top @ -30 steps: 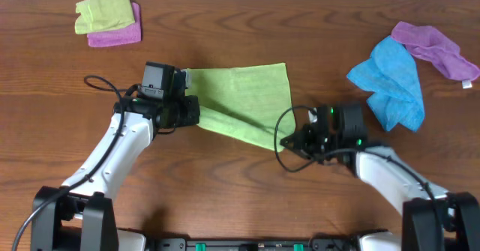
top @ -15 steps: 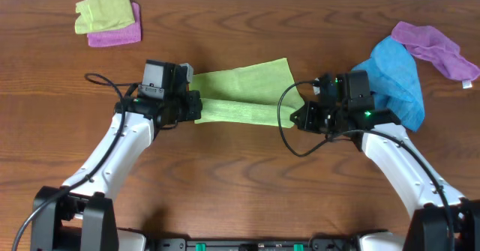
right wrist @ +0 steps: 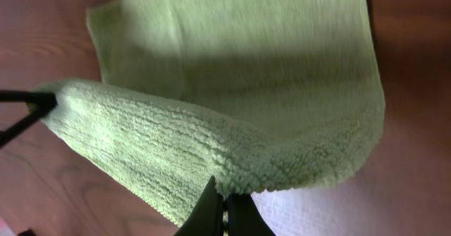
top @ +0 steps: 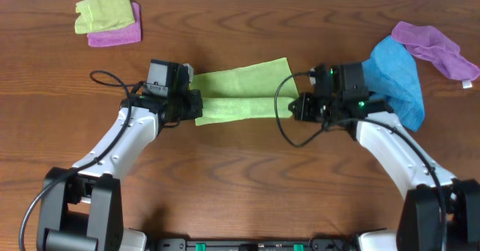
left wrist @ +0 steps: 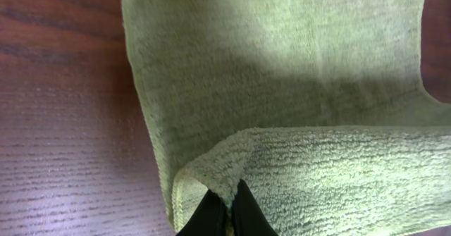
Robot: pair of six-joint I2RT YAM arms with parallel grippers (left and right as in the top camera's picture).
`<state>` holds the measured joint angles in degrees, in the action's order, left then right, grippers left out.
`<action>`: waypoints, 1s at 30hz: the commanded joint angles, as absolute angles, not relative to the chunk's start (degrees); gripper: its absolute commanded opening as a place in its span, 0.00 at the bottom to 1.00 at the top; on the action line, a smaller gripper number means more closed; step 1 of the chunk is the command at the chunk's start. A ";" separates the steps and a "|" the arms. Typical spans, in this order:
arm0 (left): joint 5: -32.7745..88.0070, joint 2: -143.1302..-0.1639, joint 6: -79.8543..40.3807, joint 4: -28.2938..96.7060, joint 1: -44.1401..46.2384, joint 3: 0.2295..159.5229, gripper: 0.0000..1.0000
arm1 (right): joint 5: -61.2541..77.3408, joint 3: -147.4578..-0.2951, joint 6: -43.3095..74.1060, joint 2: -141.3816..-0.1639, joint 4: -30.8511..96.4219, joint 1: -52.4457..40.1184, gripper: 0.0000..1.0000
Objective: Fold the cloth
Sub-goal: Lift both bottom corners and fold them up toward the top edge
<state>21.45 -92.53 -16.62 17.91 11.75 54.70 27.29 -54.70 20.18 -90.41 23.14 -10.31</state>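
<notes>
The lime-green cloth (top: 241,92) lies in the middle of the table, its near edge lifted and drawn over the far half. My left gripper (top: 196,110) is shut on the cloth's near left corner (left wrist: 224,187). My right gripper (top: 294,107) is shut on the near right corner (right wrist: 232,187). The held edge stretches between both grippers, a little above the flat far part of the cloth (left wrist: 282,46), which also shows in the right wrist view (right wrist: 246,32).
A small folded lime-green cloth on a purple one (top: 109,15) lies at the far left. A bright blue cloth (top: 394,75) and a purple cloth (top: 435,47) lie at the far right, close behind my right arm. The table is brown wood.
The right gripper has carried the cloth's near edge away from me, over the cloth. The right gripper moved most, up from the front; the fold has become narrower.
</notes>
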 commanded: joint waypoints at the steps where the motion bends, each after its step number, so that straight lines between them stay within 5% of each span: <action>1: 17.32 -93.06 -18.44 17.74 11.29 56.14 0.06 | 24.93 -58.19 18.09 -93.82 23.62 -10.59 0.02; 30: 11.97 -101.84 -20.80 5.26 10.79 57.95 0.06 | 25.87 -78.15 16.43 -115.55 23.35 -12.08 0.01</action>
